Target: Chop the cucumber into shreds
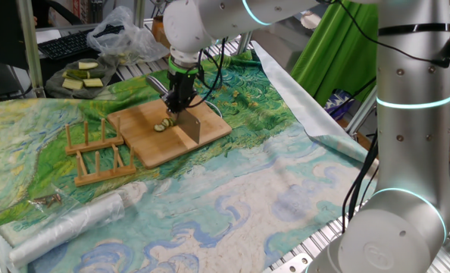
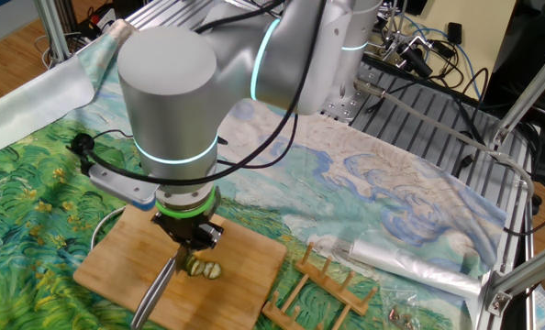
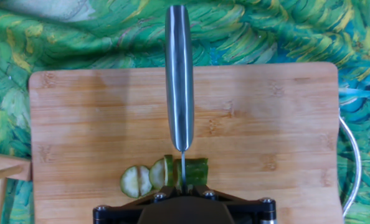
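Your gripper is clamped on the knife, blade edge-down into the cucumber on the board, two slices lying just beside it. The stub looks short (little for the blade to bear on), so it could roll or skid and give you wedges, not shreds. You have bare board on either side of the cut; the rack stands just off one edge.
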`<state>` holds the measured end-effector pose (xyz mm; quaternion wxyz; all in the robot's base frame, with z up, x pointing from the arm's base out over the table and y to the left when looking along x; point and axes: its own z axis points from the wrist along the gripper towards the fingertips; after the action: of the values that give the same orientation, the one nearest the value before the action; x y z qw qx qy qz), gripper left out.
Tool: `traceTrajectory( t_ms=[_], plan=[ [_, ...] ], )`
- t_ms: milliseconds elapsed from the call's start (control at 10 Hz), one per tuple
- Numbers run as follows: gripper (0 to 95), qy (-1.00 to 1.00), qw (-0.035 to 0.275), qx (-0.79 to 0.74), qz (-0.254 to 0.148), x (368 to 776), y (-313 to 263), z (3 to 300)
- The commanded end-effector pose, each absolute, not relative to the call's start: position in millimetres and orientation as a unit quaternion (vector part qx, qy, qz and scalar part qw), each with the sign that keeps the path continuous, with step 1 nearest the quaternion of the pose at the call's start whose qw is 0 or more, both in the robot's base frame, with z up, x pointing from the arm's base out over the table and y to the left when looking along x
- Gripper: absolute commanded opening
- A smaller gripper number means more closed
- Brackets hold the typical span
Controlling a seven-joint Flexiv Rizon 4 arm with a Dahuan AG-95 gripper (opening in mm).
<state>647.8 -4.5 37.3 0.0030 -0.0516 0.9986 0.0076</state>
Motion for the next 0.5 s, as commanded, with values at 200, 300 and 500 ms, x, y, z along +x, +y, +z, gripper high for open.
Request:
traceTrajectory(
  t_ms=[200, 300, 500],
  plan=[
    [0.0, 0.999, 0.009, -0.048, 0.008, 649, -3, 28],
    [0.0, 0.999, 0.006, -0.047, 0.007, 650, -3, 31],
    [0.0, 0.999, 0.003, -0.043, 0.004, 650, -2, 37]
  ],
)
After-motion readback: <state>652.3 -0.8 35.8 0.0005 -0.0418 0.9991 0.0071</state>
